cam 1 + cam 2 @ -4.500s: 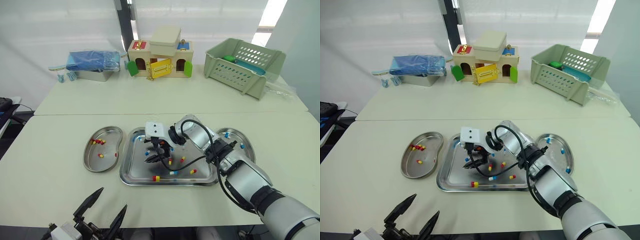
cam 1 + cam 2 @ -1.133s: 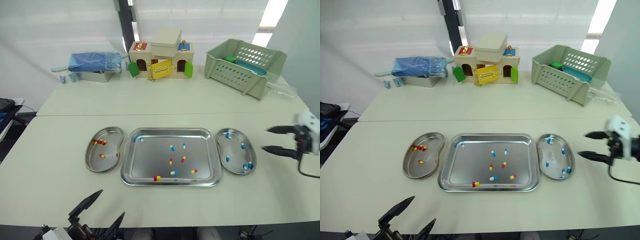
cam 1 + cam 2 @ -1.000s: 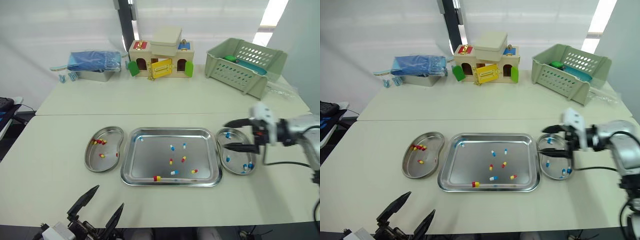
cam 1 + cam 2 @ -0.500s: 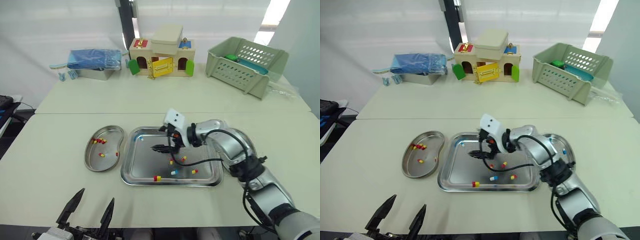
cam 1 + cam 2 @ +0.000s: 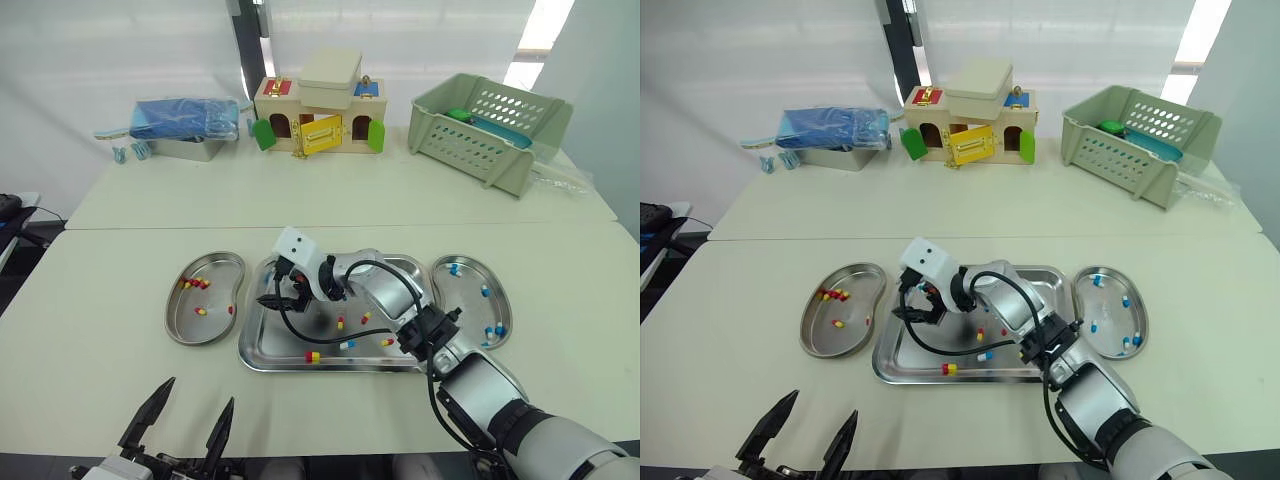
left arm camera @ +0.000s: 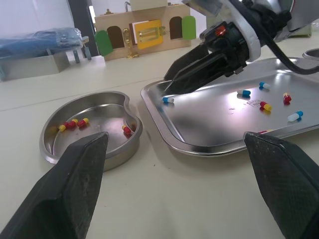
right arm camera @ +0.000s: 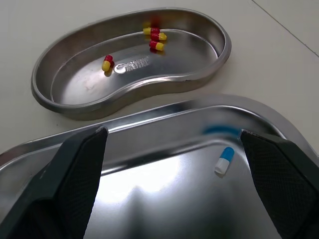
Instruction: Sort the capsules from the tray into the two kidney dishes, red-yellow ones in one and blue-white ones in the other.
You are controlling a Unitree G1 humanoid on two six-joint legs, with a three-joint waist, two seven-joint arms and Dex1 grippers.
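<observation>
hovering spread over tray [image 5: 270, 355] corner, right gripper [image 5: 268, 296] frames blue-white capsule [image 7: 224, 160] (wrist view resolves it); left gripper [image 5: 198, 393] spread

At the cream bench's [image 5: 330, 195] far edge, a metal tin holding blue cloth [image 5: 185, 120] is sitting leftmost, a wooden house-shaped latch box [image 5: 318, 118] centrally, a pale green slotted plastic basket [image 5: 490, 130] rightmost.

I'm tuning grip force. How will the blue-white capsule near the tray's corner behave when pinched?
The blue-white capsule looks smooth and rounded, so it will probably roll or skid on the glossy tray. It seems tiny and light, so an uneven touch from the open right pincer could flick it away.
</observation>
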